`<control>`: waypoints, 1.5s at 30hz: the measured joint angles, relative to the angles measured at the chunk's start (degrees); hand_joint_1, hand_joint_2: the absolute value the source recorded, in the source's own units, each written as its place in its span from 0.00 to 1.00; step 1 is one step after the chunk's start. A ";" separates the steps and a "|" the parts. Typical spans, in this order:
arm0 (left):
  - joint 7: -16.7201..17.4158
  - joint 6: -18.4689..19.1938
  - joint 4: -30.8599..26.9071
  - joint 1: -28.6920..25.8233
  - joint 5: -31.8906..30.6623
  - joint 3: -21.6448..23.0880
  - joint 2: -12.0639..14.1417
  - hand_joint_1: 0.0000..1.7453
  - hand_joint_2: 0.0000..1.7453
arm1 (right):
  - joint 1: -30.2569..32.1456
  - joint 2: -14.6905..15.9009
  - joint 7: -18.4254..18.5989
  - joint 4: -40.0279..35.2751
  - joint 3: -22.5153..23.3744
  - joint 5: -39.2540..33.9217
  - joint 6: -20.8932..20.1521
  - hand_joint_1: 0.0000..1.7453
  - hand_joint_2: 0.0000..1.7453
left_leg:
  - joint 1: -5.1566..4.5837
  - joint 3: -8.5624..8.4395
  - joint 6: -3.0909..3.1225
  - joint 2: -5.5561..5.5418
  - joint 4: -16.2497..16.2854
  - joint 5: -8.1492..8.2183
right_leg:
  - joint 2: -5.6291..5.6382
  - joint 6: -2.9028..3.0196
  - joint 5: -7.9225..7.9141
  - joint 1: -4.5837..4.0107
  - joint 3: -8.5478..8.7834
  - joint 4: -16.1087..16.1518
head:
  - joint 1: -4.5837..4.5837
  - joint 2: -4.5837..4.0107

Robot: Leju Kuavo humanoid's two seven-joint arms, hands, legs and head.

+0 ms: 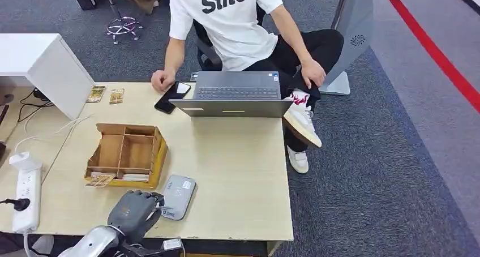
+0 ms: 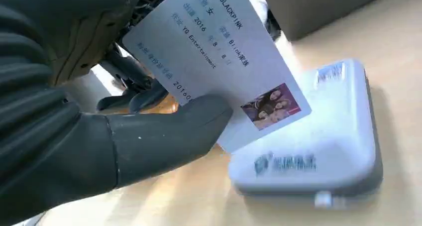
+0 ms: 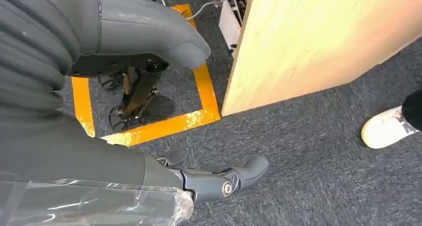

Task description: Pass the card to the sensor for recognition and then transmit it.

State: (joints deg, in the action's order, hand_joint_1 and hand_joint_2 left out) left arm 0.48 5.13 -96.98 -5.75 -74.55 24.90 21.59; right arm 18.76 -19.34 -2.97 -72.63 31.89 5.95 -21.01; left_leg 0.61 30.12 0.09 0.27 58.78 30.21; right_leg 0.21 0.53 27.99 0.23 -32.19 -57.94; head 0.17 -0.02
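Note:
My left hand (image 1: 135,210) is at the table's near edge and pinches a white card (image 2: 219,61) with printed text and a small photo. In the left wrist view the thumb (image 2: 164,136) presses the card's face and the card is tilted over one end of the grey card sensor (image 2: 318,146). The head view places the sensor (image 1: 178,196) just right of that hand, flat on the table. My right hand (image 3: 149,131) hangs beside the table over the carpet, its fingers (image 3: 224,178) apart and holding nothing.
A wooden compartment box (image 1: 127,154) stands behind the hand, with cards at its front. A person sits across the table behind a laptop (image 1: 233,98), with a phone (image 1: 171,97) nearby. A power strip (image 1: 26,197) lies at the left. A white cabinet (image 1: 48,64) stands at the far left.

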 joint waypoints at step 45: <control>3.08 3.14 -7.32 17.93 5.33 -15.08 -6.34 1.00 1.00 | 1.39 0.00 -0.35 1.64 -1.79 -0.26 1.33 0.00 1.00 | 0.02 0.02 -0.09 -0.03 0.01 -0.10 | -0.01 0.13 -0.09 -0.02 -0.03 -0.04 | 0.02 0.00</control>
State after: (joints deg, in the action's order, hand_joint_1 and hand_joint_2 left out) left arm 3.56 8.26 -104.30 12.18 -69.22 9.81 15.26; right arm 20.14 -19.34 -3.32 -70.99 30.10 5.68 -19.67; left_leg 0.63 30.13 0.01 0.24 58.79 30.12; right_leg 0.20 0.66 27.90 0.21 -32.22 -57.98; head 0.20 -0.02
